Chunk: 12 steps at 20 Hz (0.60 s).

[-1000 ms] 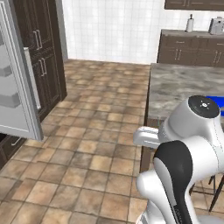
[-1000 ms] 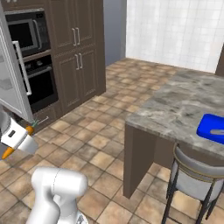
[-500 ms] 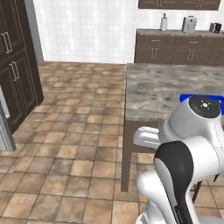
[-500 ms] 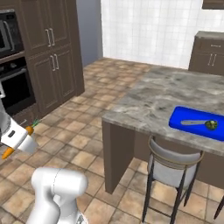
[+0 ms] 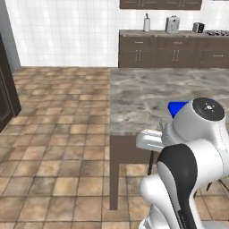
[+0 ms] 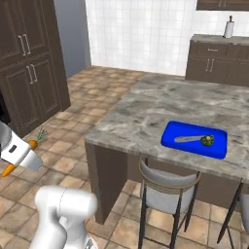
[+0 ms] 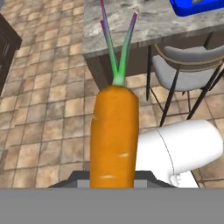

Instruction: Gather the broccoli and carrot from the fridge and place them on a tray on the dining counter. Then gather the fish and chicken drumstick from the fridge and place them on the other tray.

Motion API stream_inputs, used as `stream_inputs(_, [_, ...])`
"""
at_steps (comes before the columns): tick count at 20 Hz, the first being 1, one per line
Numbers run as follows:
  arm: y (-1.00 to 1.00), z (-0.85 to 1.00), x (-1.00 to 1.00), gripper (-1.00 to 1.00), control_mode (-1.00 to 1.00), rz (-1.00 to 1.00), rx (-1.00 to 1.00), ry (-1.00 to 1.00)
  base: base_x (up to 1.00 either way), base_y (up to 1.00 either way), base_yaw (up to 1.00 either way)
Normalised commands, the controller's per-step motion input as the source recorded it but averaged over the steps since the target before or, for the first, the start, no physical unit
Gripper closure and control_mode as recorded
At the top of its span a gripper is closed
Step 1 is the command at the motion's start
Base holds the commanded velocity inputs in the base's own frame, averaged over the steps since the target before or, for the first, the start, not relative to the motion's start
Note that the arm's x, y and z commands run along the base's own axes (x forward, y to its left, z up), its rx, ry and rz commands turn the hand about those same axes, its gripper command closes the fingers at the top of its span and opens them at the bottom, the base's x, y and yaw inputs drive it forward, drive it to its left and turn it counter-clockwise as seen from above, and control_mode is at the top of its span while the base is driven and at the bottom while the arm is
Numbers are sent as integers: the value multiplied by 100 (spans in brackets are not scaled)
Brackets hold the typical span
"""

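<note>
Gripping the carrot (image 7: 114, 135), the gripper (image 7: 114, 177) was clenched around the root's thick orange body, with the green stalks pointing away from the hand toward the dining counter (image 7: 144, 24). In the right base view the carrot (image 6: 30, 145) showed at the far left, low above the tiled floor (image 6: 73, 146), its orange tip (image 6: 8, 170) and leafy top sticking out on either side of the white hand. It hung well apart from the counter, to its left.

On the marble counter (image 6: 160, 112) a blue tray (image 6: 194, 139) lay near the counter's near edge, holding the broccoli (image 6: 207, 141) beside a pale grey streak I could not identify. A grey stool (image 6: 168, 192) stood tucked under the edge just below the tray. The tray's corner (image 5: 177, 107) peeked from behind the arm in the left base view.

Dark cabinets (image 6: 29, 63) rose at the left, and a far counter (image 5: 174, 47) with small appliances ran along the tiled back wall (image 5: 67, 31).
</note>
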Motion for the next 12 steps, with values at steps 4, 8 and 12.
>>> stream_inputs(4, [0,0,0,100,100,0,0,0,42,-51,-25])
stream_inputs(8, [0,0,0,100,100,0,0,0,35,-49,-28])
stream_inputs(12, [0,0,0,100,100,0,0,0,36,-47,-26])
